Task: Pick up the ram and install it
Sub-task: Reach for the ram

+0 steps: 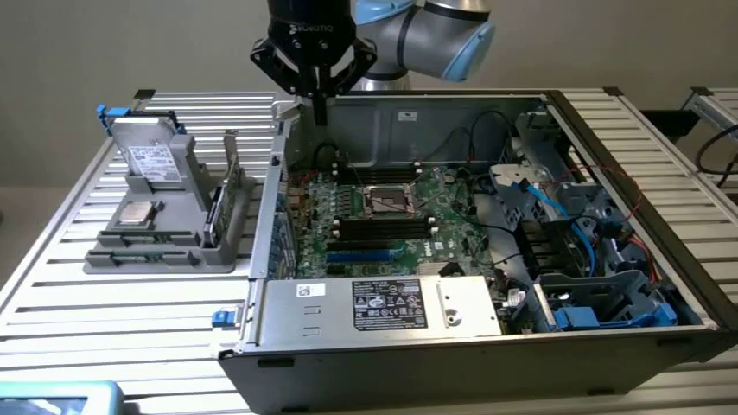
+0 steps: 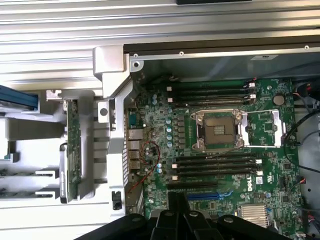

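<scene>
Table [image 1: 116, 346] of metal slats bears an open case [image 1: 461, 363], and beside it, to the exterior view's left, stands a grey holder [image 1: 150, 251]. Inside the case lies a green board [image 1: 444, 199], with cables and drive bays on the exterior view's right. At the middle of the board sits an empty socket [image 1: 390, 201] under its metal frame, and long black slots [image 1: 381, 229] run on both sides of it. All the slots look bare. The wrist view looks straight down on the same board [image 2: 280, 150], socket [image 2: 218, 131] and slots [image 2: 215, 165].

The holder carries a drive [image 1: 150, 160] propped up at its far end and a square silver chip [image 1: 138, 213] lying flat nearer the front. The ram [image 1: 214, 216] stands on edge in the low racks at the front of the holder; in the wrist view these show at the left edge.

The gripper [image 1: 320, 112] hangs above the far corner of the case on the exterior view's left. Its fingers are pressed together with nothing between them, and it is well apart from the ram. In the wrist view the dark gripper [image 2: 177, 207] is over the edge of the board.
</scene>
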Tool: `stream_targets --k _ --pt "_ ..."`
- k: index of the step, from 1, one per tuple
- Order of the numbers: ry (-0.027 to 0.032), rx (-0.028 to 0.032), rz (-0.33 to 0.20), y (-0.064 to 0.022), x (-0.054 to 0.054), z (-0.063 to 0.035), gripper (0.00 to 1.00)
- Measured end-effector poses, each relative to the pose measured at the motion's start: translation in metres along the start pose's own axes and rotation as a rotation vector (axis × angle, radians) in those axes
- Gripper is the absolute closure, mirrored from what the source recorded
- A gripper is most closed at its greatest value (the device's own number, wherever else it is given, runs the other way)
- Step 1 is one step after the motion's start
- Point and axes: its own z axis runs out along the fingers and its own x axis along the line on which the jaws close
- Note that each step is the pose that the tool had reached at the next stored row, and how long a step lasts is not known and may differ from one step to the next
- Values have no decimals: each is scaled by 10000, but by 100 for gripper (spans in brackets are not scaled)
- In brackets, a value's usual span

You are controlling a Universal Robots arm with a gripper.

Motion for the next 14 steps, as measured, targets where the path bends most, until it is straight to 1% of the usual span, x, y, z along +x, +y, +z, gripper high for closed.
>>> stream_targets --k 3,5,7,14 --pt "-2 -1 0 -43 8 6 89" --pt "-2 -2 1 -77 50 6 89" --pt "-2 -2 -1 -98 120 5 89" --pt "-1 -1 0 -133 437 20 89"
